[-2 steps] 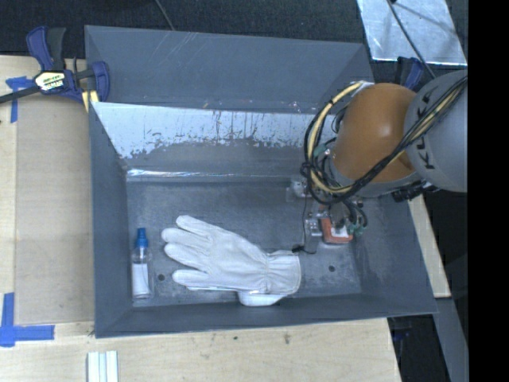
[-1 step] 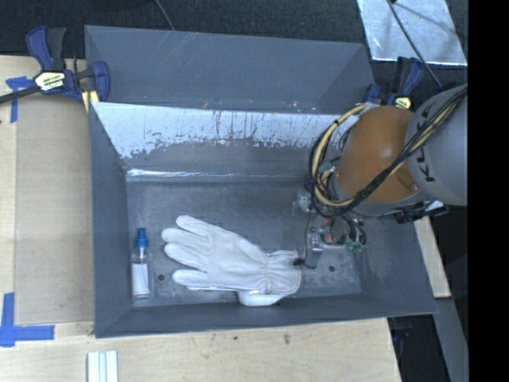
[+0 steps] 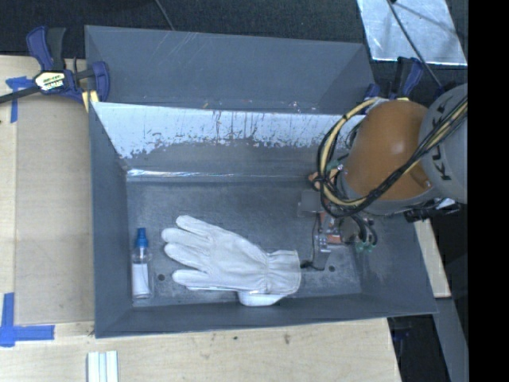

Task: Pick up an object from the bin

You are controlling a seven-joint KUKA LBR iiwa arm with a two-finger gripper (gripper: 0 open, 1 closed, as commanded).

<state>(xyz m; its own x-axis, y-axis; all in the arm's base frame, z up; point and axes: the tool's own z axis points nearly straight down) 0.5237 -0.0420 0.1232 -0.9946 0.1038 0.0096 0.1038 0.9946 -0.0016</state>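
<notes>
My gripper (image 3: 323,245) hangs low in the right half of the bin, just right of the cuff of a white glove (image 3: 227,261). The glove lies flat on the bin floor, with its finger ends pointing left and its cuff at the right. The gripper's tip stands close beside the cuff edge, and I cannot tell if it touches it. A small white rounded thing (image 3: 258,298) pokes out from under the cuff at the front. Nothing shows in the gripper's grasp.
A small clear bottle with a blue cap (image 3: 141,263) lies along the bin's left wall, left of the glove's finger ends. The arm with its orange cover and cables comes in over the bin's right side. Bare floor lies behind the glove.
</notes>
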